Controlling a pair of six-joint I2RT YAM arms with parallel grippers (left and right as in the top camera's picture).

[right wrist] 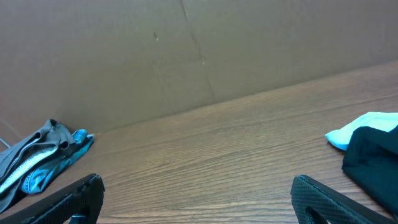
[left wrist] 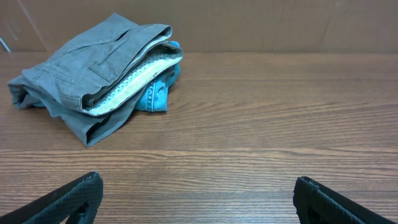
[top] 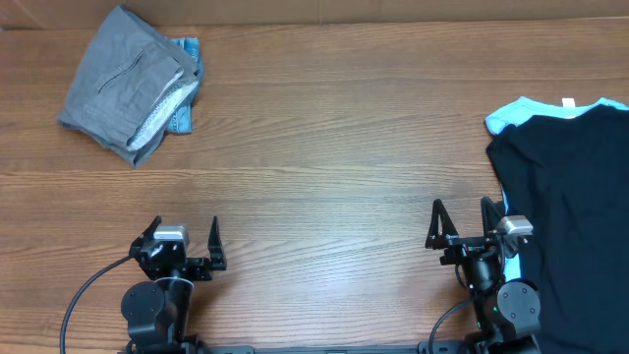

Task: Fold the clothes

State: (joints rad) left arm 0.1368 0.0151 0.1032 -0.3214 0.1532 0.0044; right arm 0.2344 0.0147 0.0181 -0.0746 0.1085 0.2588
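While parked at table near edge, left gripper, right gripper are gaping wide, holding nothing. Grey shorts lying atop blue denim shorts, table far-left corner; black tee covering light-blue garment, table right edge.

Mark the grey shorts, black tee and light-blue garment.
grey shorts (top: 116,81): overhead view, middle of the folded outer fabric.
black tee (top: 575,197): overhead view, middle of its body.
light-blue garment (top: 506,119): overhead view, corner showing beside the tee.
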